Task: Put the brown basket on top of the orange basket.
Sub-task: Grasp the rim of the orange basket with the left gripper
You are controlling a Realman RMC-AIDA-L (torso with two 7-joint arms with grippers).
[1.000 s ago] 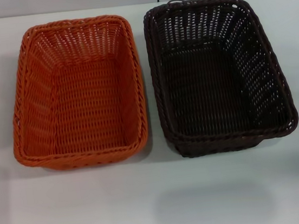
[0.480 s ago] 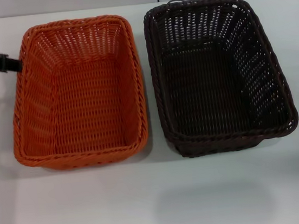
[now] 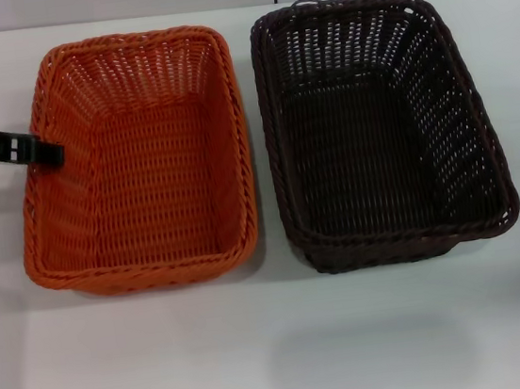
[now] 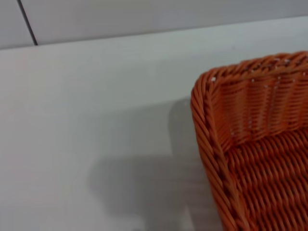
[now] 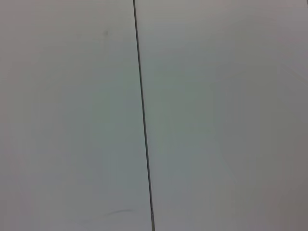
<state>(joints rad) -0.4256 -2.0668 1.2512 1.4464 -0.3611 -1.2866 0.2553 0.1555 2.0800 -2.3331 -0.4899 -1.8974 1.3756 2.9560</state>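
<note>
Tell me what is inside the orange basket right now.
The orange basket holds no objects; its woven floor shows bare. The left gripper reaches over its left rim. The brown basket sits beside it on the table. Whatever lies beneath its floor is hidden.

Woven wicker-style orange basket (image 3: 133, 163) and brown basket (image 3: 380, 127); smooth matt white table (image 3: 278, 344)

The orange basket (image 3: 133, 163) and the brown basket (image 3: 380, 127) stand side by side on the white table (image 3: 278, 344), only a narrow strip of tabletop between their facing long walls; both interiors lie open from above; broad bare table lies in front of the baskets and on their outer sides; the left gripper (image 3: 41, 151) reaches over the orange basket's outer rim.
</note>
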